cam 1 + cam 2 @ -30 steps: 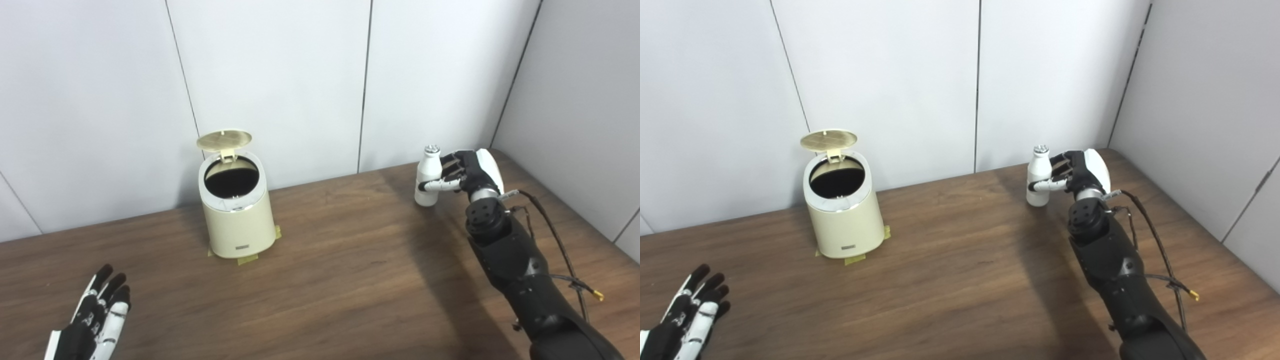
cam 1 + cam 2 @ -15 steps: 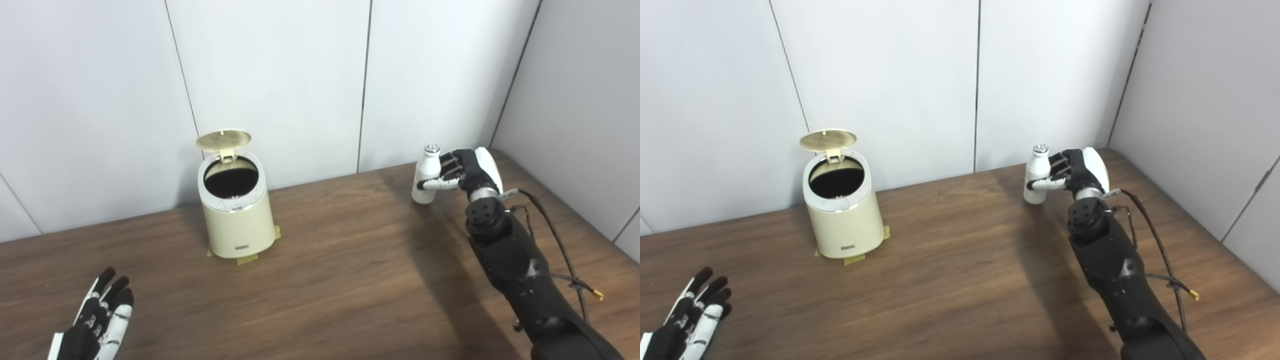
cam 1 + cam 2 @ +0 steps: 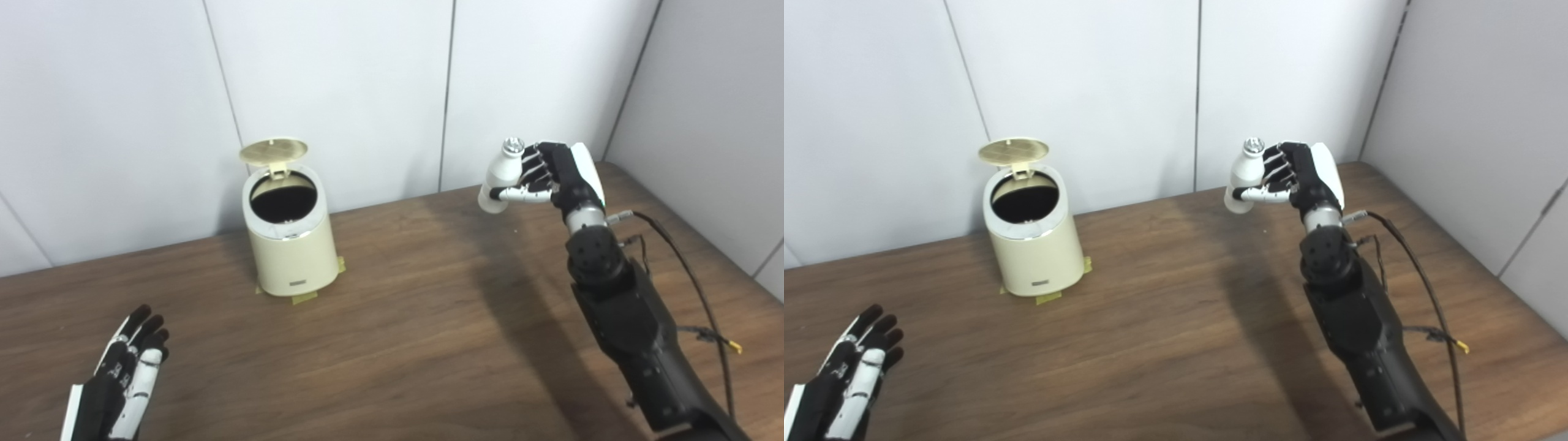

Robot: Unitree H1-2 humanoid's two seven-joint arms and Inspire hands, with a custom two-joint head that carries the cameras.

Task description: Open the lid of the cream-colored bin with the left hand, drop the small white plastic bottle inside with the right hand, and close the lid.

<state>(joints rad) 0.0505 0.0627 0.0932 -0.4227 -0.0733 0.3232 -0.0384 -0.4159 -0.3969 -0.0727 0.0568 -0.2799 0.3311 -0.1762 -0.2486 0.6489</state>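
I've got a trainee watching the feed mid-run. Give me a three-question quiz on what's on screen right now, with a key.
1. True or false: the lid of the cream-colored bin is shut.
2. Which robot hand holds the small white plastic bottle? A) left B) right C) neither
3. Fill in: the bottle is ___ the wooden table, not standing on it.

Key:
1. False. The lid stands up at the back and the dark opening shows.
2. B. The right robot hand is closed around the bottle; the left robot hand is open and holds nothing, low at the near left edge.
3. Above. The bottle is in the air, tilted, well right of the bin.
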